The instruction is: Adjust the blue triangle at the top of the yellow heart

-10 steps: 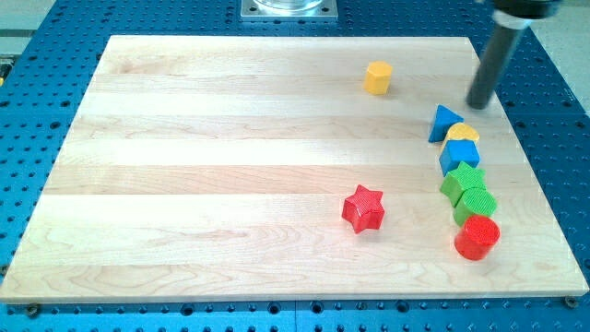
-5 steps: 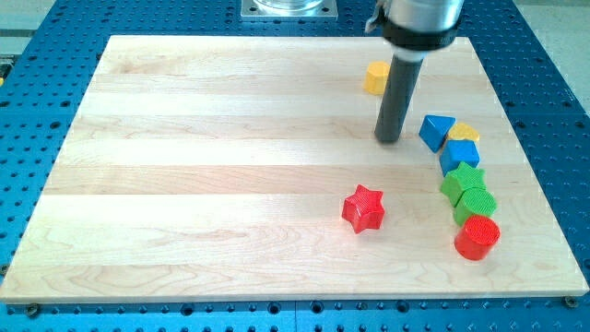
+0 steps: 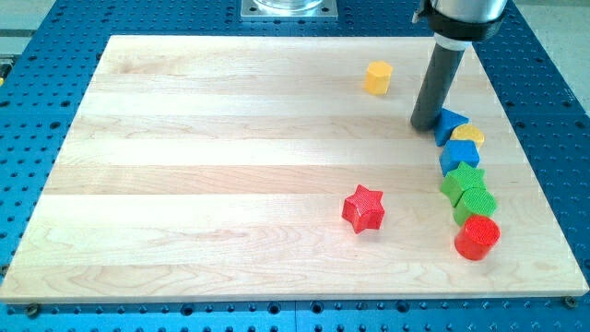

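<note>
The blue triangle (image 3: 451,124) lies at the view's right, touching the top-left of the yellow heart (image 3: 467,136). My tip (image 3: 425,125) stands right against the triangle's left side. The rod rises from there toward the view's top. Below the heart a blue block (image 3: 458,155) continues a column running down the view's right.
Under the blue block sit a green star (image 3: 465,180), a green block (image 3: 475,203) and a red cylinder (image 3: 477,237). A yellow hexagon (image 3: 377,77) stands left of the rod, toward the top. A red star (image 3: 363,207) lies lower, nearer the middle.
My tip swung from the triangle's upper right round to its left, then moved right against it. The triangle shifted left, then back right and up beside the heart.
</note>
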Controlling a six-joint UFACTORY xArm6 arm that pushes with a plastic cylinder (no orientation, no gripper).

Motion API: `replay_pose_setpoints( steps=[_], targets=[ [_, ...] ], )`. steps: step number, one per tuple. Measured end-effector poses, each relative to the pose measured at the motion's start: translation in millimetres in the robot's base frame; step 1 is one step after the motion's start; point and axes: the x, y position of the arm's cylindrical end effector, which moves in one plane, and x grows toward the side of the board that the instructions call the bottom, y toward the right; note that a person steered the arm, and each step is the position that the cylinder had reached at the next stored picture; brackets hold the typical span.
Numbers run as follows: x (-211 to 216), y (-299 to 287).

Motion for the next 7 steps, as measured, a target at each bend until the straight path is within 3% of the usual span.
replay_pose_setpoints(
  steps=[2,5,6,7],
  targets=[
    [-5,30],
    [-10,-40],
    [-27,-59],
    [-86,-75]
  ],
)
